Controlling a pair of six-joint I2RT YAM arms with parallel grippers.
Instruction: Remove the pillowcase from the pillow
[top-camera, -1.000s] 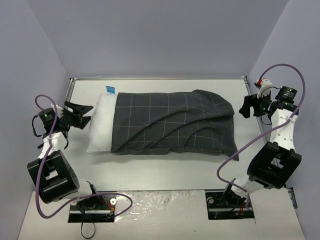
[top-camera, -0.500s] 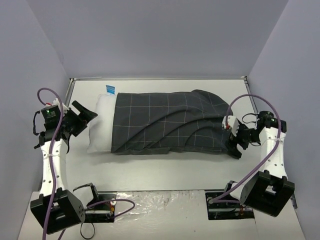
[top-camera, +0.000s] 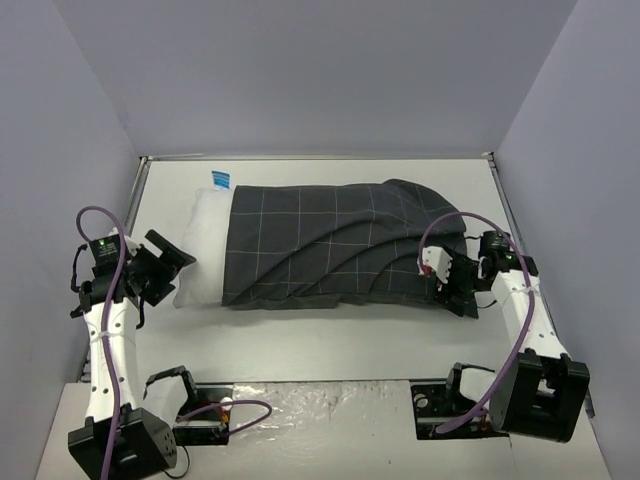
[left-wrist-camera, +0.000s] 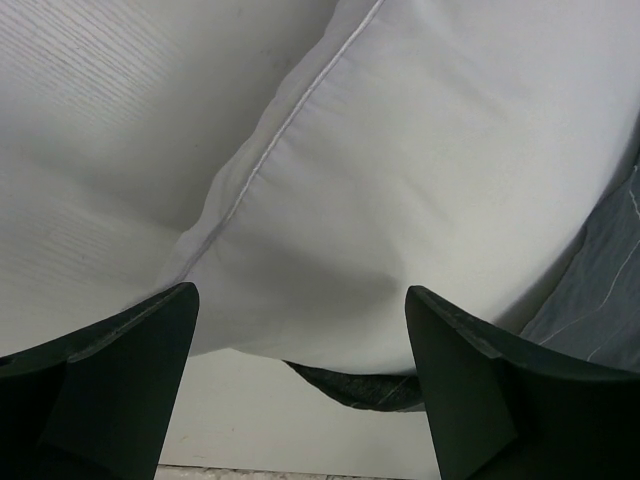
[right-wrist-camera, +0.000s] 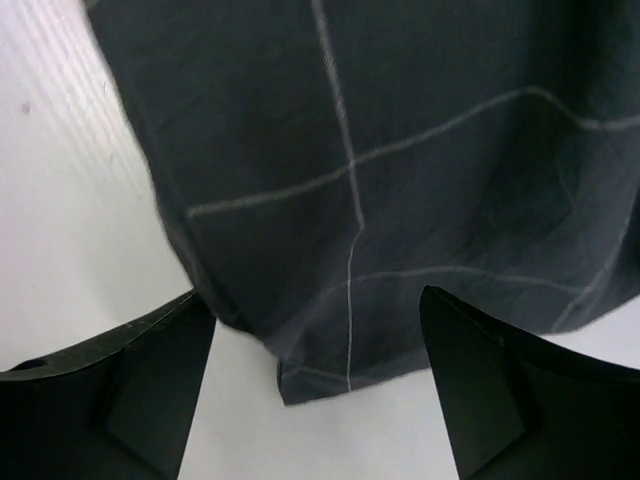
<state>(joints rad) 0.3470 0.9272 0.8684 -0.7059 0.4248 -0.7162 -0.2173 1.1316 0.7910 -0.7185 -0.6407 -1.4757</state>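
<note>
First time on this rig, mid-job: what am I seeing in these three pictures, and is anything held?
These are two robot arms bolted at the near edge of a table. The wide picture comes from a fixed camera above and behind them; the other two come from a camera on each wrist, the dark wedges below being that gripper's own fingers. On the table lies a white pillow, mostly inside a dark checked pillowcase, its bare end and blue tag at the left. The left gripper stands open at that bare end; the right gripper stands open over the pillowcase's near right corner. Neither holds anything.
</note>
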